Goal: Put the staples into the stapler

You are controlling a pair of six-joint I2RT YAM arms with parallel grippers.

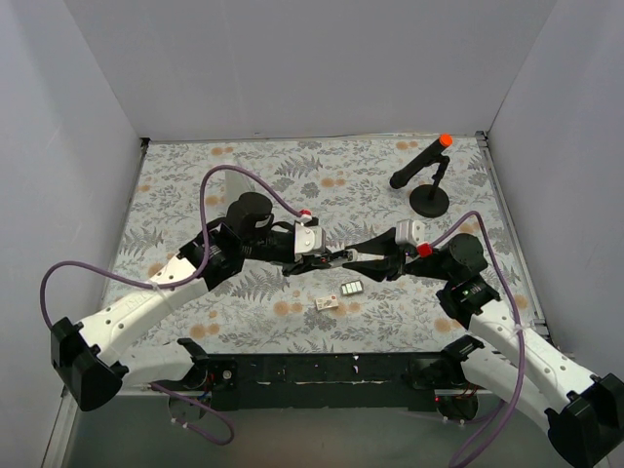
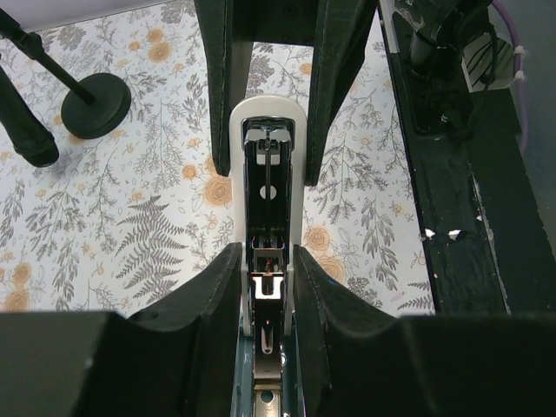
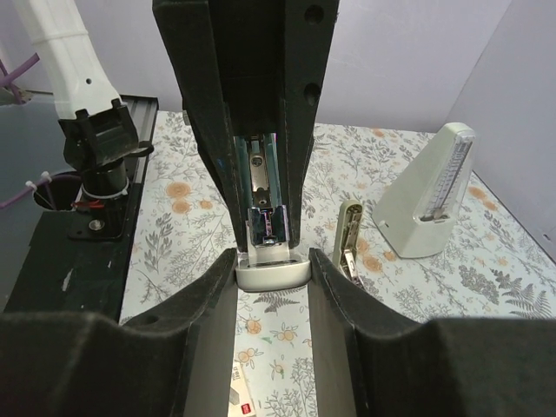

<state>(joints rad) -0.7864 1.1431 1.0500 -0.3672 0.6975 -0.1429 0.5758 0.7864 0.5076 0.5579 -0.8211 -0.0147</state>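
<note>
White plastic shell around a black metal channel: this is the stapler (image 2: 268, 187), held between the two arms over the desk (image 1: 175, 175). In the top view its long axis runs left to right, with the rounded white end toward the right arm. The left jaws are clenched on one end and the right jaws on the rounded end, each gripping the long sides. You see the open channel in both wrist views, with bright metal parts inside it.

Look just nearer the arm bases for the staples. The staple tray (image 1: 351, 289), a small flat rectangle, carries silvery-green strips. The staple packet (image 1: 327, 303), tiny and whitish, lies near its left, not touching. The desk has a leaf-and-flower print.
</note>
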